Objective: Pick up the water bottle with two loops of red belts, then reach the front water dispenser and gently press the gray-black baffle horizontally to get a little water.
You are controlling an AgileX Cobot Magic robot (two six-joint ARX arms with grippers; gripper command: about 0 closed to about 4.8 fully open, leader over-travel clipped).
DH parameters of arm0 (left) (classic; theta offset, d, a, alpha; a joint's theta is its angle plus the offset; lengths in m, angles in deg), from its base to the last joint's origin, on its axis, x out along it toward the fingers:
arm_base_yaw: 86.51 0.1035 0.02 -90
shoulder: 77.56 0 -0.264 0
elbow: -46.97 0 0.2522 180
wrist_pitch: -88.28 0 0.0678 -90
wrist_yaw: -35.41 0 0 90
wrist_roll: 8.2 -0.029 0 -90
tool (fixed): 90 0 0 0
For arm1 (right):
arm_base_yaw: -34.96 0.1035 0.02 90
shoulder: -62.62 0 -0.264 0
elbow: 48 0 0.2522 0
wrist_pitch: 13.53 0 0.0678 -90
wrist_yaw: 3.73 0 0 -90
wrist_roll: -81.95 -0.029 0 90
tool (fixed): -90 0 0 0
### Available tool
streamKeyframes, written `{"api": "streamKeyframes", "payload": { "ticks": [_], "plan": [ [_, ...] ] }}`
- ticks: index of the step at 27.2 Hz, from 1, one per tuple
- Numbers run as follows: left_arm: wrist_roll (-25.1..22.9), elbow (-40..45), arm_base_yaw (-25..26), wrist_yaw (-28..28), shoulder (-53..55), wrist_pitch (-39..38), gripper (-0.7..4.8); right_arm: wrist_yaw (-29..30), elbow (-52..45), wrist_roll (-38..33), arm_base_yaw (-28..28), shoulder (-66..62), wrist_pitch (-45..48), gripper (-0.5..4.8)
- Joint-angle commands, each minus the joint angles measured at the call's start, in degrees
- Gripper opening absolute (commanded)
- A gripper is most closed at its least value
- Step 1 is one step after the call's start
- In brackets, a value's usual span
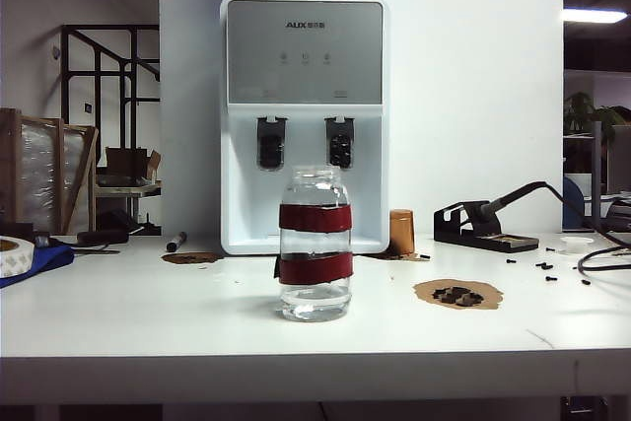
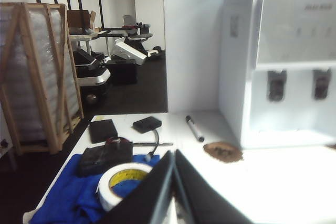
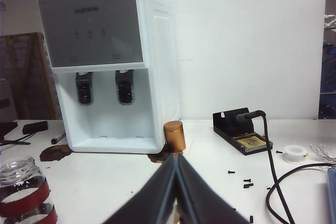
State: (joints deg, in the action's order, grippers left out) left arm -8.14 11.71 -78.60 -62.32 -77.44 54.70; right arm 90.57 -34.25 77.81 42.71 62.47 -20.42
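Item: water bottle (image 1: 315, 244), upright at frame centre before the water dispenser (image 1: 305, 125). My left gripper (image 2: 174, 182) and right gripper (image 3: 176, 182): both clenched, empty. Bottle lies lower left of right fingers, likely nearer.

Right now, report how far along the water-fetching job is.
Done: the water bottle stands on the table in front of the water dispenser with a little water in its bottom. In hand: nothing; the left gripper and right gripper are both shut and empty, short of the bottle. Left: nothing is at the gray-black baffle; whether that water came from this job, I cannot tell.
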Motion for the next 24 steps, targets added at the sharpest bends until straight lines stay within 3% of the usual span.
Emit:
{"api": "streamKeyframes", "payload": {
  "ticks": [1, 7, 11, 14, 19, 24],
  "plan": [
    [-3.1, 4.42, 0.13, -0.22, -0.04, 8.46, -0.04, -0.68, -0.22, 1.18, 0.0, 0.0, -0.79, -0.05],
    [0.39, 15.23, 0.07, -2.89, -0.04, 21.31, -0.04, -0.81, -0.22, 1.31, 0.0, 0.0, -3.15, -0.05],
    [3.37, 19.91, -0.09, -3.19, -0.04, 24.98, -0.04, -1.6, -0.22, 1.44, 0.0, 0.0, -3.37, -0.05],
    [6.45, 21.2, -0.31, -3.89, -0.09, 20.76, -0.04, -1.55, -0.22, 2.25, 0.0, 0.0, -3.39, -0.04],
    [6.32, 21.2, -0.31, -5.51, -0.09, 14.1, -0.04, -1.53, -0.22, 2.23, 0.0, 0.0, -3.32, -0.04],
    [-0.66, 21.2, -0.28, -5.35, -0.09, 12.5, -0.04, -1.51, -0.22, 1.49, 0.0, 0.0, -3.32, -0.04]
  ]
}}
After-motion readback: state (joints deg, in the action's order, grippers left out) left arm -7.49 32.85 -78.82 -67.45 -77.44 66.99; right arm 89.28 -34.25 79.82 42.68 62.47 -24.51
